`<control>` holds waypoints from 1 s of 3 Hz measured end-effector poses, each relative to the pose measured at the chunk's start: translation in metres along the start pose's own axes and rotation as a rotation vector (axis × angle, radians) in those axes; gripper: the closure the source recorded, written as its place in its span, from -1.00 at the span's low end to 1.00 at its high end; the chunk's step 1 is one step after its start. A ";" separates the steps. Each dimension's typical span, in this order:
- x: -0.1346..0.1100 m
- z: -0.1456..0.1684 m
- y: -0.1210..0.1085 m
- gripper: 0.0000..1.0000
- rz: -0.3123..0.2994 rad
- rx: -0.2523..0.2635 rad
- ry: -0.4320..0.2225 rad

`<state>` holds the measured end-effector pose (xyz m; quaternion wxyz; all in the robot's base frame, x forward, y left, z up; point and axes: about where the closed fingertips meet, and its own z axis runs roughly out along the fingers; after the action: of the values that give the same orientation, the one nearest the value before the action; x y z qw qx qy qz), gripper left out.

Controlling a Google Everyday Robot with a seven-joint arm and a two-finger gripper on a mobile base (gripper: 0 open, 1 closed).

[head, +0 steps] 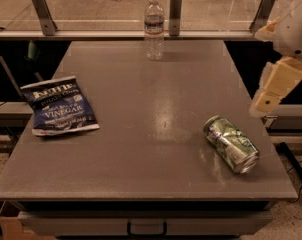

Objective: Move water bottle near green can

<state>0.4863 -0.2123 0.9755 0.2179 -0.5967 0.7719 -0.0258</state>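
Observation:
The water bottle (154, 27) stands upright at the far edge of the grey table (141, 134), clear and ribbed with a white cap and a label band. The green can (231, 144) lies on its side near the front right, silver end toward the table's front right corner. My gripper (266, 100) hangs at the right edge of the view, above and right of the can and far from the bottle. It touches nothing.
A dark blue vinegar chip bag (58, 105) lies flat at the table's left side. A rail with metal posts (175, 11) runs behind the table's far edge. A drawer handle (147, 229) shows below the front edge.

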 end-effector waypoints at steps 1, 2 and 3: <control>-0.023 0.028 -0.055 -1.00 0.017 0.046 -0.130; -0.050 0.050 -0.105 -1.00 0.040 0.092 -0.245; -0.078 0.069 -0.147 -1.00 0.110 0.140 -0.354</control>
<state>0.6602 -0.1666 0.9806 0.3923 -0.5321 0.7493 0.0377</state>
